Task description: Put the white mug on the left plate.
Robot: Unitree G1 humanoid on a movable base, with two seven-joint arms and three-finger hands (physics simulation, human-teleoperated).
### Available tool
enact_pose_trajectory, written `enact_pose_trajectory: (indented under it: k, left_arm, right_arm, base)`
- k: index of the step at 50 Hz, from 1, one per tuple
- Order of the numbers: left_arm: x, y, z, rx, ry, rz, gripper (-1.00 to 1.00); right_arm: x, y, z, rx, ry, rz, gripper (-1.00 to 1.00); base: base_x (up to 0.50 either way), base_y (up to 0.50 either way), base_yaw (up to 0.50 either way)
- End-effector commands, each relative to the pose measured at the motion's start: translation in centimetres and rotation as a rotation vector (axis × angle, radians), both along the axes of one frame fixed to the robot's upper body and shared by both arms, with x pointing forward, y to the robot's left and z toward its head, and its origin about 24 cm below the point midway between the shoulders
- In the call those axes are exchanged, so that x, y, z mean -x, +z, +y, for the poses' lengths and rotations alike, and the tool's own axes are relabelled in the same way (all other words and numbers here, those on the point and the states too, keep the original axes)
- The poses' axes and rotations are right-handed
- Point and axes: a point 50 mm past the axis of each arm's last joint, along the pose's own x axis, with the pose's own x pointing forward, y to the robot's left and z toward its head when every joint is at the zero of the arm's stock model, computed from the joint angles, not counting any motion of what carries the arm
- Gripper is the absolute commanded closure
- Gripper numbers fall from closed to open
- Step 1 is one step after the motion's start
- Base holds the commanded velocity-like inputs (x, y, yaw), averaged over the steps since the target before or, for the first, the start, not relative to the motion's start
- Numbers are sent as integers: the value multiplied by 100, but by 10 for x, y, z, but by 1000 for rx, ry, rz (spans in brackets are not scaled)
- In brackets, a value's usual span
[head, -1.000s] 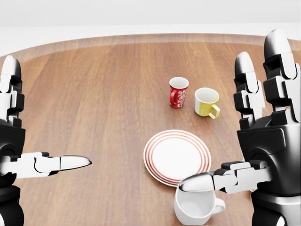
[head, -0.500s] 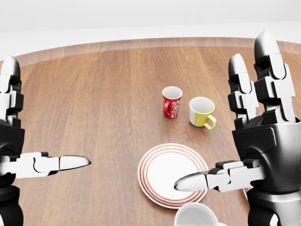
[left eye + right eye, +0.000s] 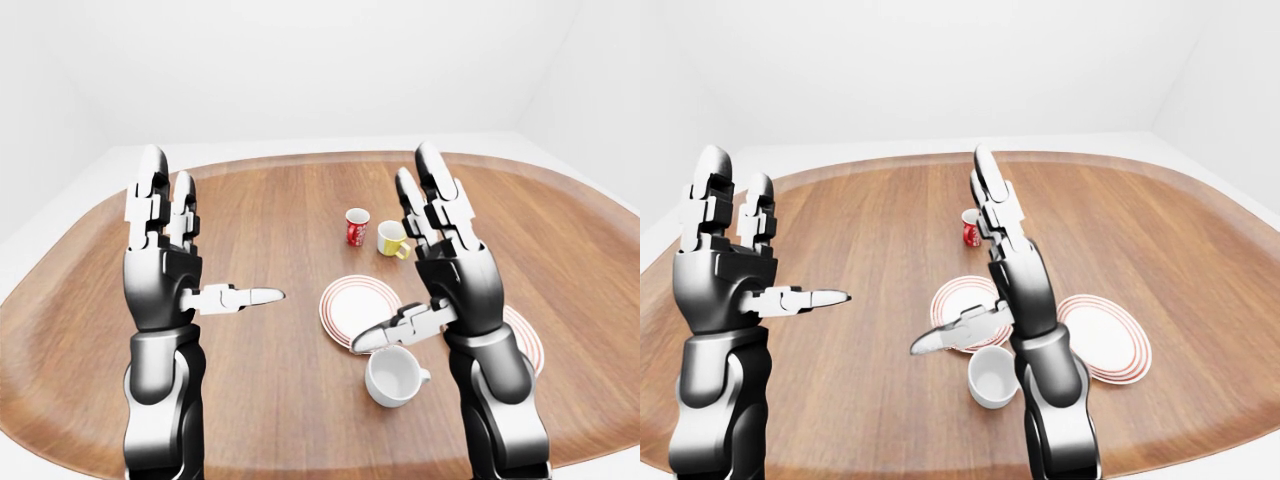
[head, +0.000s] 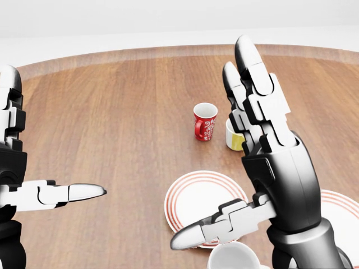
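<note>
White mug [image 3: 396, 375] stands upright on the bench [image 3: 270, 400], mouth up, handle to the view's right in the left-eye view. In the head view only its rim shows, cut off by the bottom edge. It sits just below the left plate [image 3: 350, 308] in that view, apart from the rim, not on it.

Left plate: white with red rings, lower right part covered by the right hand's thumb in the left-eye view. A second ringed plate [image 3: 1102, 338] lies to its right; the right forearm hides most of it in the left-eye view, the right-eye view shows it nearly whole.

Right hand [image 3: 448, 290] hangs above the mug, fingers spread and upright, thumb out to the view's left, grasping nothing. Left hand [image 3: 166, 275] likewise released, fingers up, thumb pointing toward the view's right, well apart from all crockery.

Red patterned mug [image 3: 357, 227] and yellow mug [image 3: 392, 239] stand near each other above the left plate. In the head view the right hand's fingers cover much of the yellow mug; in the right-eye view it is hidden.

Bench is oval, wood-grained. Wide bare wood between left hand and left plate. Mug is fairly near the bench's lower edge.
</note>
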Motion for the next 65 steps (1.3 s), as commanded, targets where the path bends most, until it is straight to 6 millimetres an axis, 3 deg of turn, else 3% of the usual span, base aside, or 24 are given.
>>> enact_pose_trajectory:
  k: [1, 7, 14, 22, 45, 65]
  left_arm:
    - [0, 0, 0, -2, 1, 1, -97]
    - [-1, 0, 1, -2, 2, 2, -97]
    - [0, 0, 0, -3, 3, 1, -97]
    - [0, 1, 1, -4, 3, -3, -97]
    - [1, 2, 0, -8, 4, -9, -98]
    - [2, 1, 0, -9, 4, -4, -97]
  right_arm:
    - [20, 7, 9, 10, 83, -44, -100]
    - [30, 10, 10, 2, 146, -58, -100]
    - [36, -5, 13, 53, 198, 17, -100]
    - [35, -25, 16, 155, 183, 108, -100]
    - [51, -32, 14, 263, 159, 139, -100]
    - [52, -56, 18, 487, 115, 224, -100]
  base:
    - [0, 0, 0]
    - [0, 0, 0]
    - [0, 0, 0]
    - [0, 0, 0]
    - [0, 0, 0]
    - [0, 0, 0]
